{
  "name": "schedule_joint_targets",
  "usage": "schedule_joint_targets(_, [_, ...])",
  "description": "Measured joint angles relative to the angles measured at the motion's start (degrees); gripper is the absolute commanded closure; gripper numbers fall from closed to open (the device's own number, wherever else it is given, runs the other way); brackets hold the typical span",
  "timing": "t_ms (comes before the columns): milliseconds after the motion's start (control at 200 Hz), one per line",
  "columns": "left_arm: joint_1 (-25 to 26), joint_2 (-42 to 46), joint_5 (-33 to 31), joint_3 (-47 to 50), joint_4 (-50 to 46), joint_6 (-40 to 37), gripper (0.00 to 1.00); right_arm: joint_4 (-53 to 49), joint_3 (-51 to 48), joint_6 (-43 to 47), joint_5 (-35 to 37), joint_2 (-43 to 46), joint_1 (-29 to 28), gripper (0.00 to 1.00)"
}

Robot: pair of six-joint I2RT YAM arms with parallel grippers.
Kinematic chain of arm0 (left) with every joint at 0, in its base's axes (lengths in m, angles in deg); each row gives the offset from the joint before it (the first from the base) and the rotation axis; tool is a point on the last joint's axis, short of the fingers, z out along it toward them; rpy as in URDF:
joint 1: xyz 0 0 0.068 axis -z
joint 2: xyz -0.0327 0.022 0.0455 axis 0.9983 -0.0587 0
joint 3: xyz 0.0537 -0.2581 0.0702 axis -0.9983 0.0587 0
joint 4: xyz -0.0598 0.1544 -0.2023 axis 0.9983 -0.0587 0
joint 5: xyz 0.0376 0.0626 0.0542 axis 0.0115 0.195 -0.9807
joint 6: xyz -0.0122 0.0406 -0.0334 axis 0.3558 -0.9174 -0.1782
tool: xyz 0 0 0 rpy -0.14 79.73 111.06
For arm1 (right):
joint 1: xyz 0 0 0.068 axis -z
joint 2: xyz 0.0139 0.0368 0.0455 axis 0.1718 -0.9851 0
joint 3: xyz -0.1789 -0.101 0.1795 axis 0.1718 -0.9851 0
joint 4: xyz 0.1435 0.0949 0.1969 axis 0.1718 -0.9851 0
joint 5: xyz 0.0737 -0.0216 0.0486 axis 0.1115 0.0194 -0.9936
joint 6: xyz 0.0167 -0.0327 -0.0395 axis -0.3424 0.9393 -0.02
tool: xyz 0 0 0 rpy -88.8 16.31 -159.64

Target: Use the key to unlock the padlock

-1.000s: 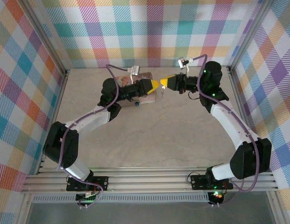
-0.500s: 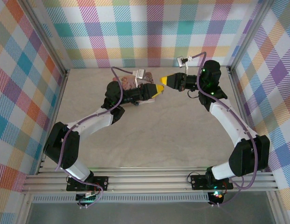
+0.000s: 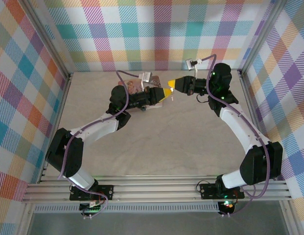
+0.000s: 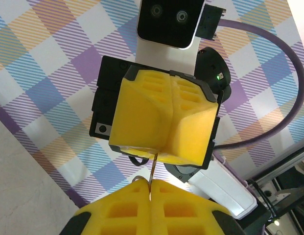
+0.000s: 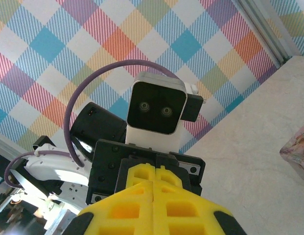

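My two grippers meet tip to tip above the back of the table. The left gripper is shut, and so is the right gripper. In the left wrist view a thin metal key stands edge-on. Its lower end sits in the seam of my left gripper and its upper end in the seam of the right gripper. A small ring shows beside my left fingertips. In the right wrist view my right gripper is closed, with the key hidden behind its tips. The padlock is hidden.
The pink illustrated tin lies on the table behind the left wrist, and its corner shows at the right edge of the right wrist view. Checked walls close the table in at the back and on both sides.
The left gripper has moved slightly right to meet the right gripper. The right gripper barely moved. Their tips now touch on the key.
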Motion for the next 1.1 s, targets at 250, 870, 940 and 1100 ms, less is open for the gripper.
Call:
schedule_joint_targets(250, [-0.8, 3.9, -4.2, 6.0, -5.8, -5.1, 1.0, -5.5, 0.1, -1.3, 3.0, -0.3, -0.6, 0.48])
schedule_joint_targets(870, [-1.9, 28.2, -15.9, 13.2, -38.6, -33.6, 1.0, -23.2, -1.3, 3.1, 29.6, -5.5, -7.5, 0.55])
schedule_joint_targets(940, [-2.6, 28.5, -19.5, 13.2, -44.4, -34.6, 1.0, -25.2, 0.2, 4.3, 32.9, -9.7, -11.0, 0.56])
schedule_joint_targets(1100, [-7.3, 29.0, -26.3, 18.9, -52.8, -32.4, 1.0, -31.3, 7.8, 6.3, 40.6, -21.4, -17.5, 0.57])
